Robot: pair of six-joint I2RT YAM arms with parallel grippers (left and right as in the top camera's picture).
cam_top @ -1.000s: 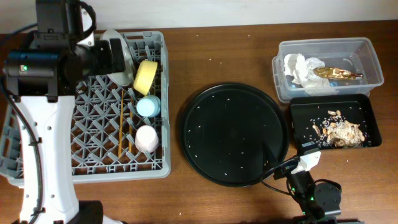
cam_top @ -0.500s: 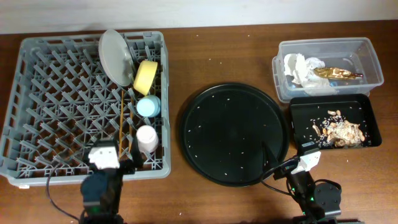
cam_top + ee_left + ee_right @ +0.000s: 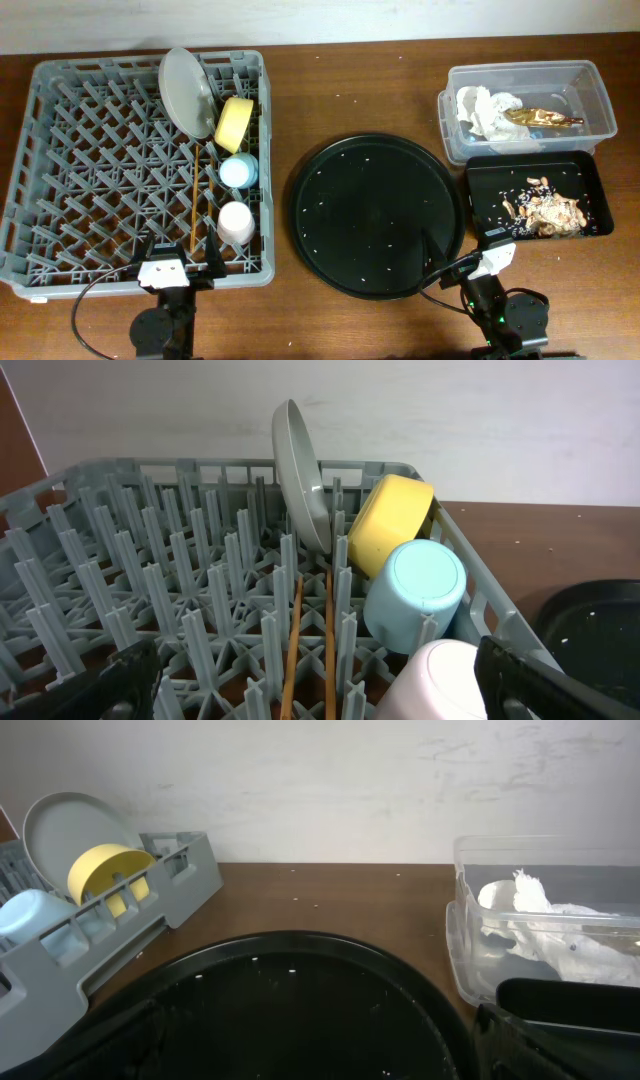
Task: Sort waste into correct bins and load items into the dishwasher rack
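The grey rack point(image 3: 60, 170) on the left holds the upright plate point(image 3: 188, 92), yellow bowl point(image 3: 234, 124), blue cup point(image 3: 239, 171), pink cup point(image 3: 237, 222) and chopsticks point(image 3: 195, 205). The clear tub point(image 3: 520, 68) holds white tissue point(image 3: 485, 112) and gold foil point(image 3: 543, 117). The shallow black tray point(image 3: 490, 185) holds food scraps point(image 3: 545, 210). My left gripper point(image 3: 178, 272) is open and empty at the rack's front edge, its fingers wide apart in the left wrist view point(image 3: 320, 680). My right gripper point(image 3: 470, 268) is open and empty at the table's front, beside the black tray.
A large round black tray point(image 3: 370, 215) with tiny crumbs lies between the rack and the bins. It fills the lower part of the right wrist view point(image 3: 290, 1000). Bare wood table shows around it.
My left arm has pulled back from over the plate in the rack and now sits low at the table's front edge. The right arm has not moved.
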